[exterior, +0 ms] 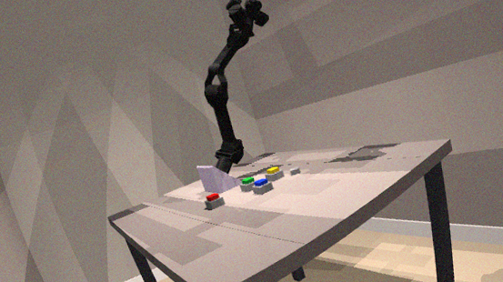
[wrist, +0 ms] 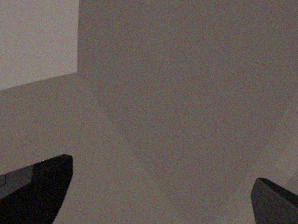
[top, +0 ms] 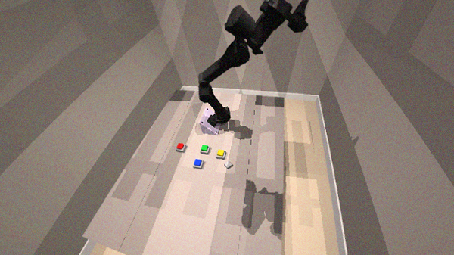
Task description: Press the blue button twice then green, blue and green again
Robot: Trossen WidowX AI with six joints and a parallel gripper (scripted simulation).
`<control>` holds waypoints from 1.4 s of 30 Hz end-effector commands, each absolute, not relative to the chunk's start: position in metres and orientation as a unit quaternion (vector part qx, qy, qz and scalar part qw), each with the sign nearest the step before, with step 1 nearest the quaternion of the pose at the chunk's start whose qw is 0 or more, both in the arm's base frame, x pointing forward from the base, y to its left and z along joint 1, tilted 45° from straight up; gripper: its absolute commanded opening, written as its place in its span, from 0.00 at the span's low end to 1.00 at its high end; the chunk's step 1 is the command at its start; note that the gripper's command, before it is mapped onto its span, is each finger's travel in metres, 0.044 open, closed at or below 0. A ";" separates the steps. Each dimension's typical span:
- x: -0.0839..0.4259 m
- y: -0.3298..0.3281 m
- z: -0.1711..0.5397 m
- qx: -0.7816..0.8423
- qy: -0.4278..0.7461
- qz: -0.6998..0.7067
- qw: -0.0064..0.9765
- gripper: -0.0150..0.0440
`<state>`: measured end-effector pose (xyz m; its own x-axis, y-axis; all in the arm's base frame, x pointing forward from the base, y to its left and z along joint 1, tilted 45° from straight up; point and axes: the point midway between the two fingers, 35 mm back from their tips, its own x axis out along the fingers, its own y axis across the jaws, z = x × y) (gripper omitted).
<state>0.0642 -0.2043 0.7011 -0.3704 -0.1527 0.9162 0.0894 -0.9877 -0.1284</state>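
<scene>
Arm (exterior: 223, 111) extends high toward top centre of the exterior frame; gripper (top: 288, 5) open wide, empty, fingers spread.

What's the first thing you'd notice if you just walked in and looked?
The tall black robot arm stretching high above the grey table, its jaws wide open and holding nothing. Then four bright square buttons near its base: red, green, yellow and blue.

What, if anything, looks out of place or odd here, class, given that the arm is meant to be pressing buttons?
The gripper is raised high above the table, open and empty, pointing at the wall rather than down at the blue button or the green button. The buttons sit level and the small grey block lies undisturbed.
</scene>
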 end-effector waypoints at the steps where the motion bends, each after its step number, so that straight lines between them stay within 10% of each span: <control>1: 0.009 -0.153 0.710 -0.517 0.037 -0.855 -0.031 0.93; 20: -0.065 0.111 0.668 -0.315 0.026 -0.846 -0.430 0.93; 42: 0.123 0.305 0.489 -0.061 -0.138 -0.659 -0.737 0.93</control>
<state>0.0789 0.2914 0.5292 0.0061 1.0000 0.0061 -0.9609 0.0042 0.2768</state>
